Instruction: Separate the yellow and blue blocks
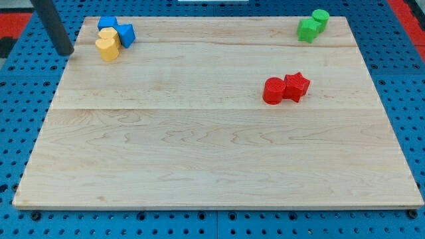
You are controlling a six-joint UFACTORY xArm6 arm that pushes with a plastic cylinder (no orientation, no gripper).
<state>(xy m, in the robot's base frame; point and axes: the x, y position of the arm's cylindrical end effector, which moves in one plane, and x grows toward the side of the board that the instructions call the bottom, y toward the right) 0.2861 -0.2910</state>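
Yellow and blue blocks clumped at the board's corner.
Your tip (66, 52), a bare rod holding nothing, stood left of touching yellow blocks (107, 44) and blue blocks (118, 30); a careless push could have shoved them off.

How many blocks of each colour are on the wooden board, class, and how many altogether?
Blue blocks: 2
Yellow blocks: 2
Green blocks: 2
Red blocks: 2
Total: 8
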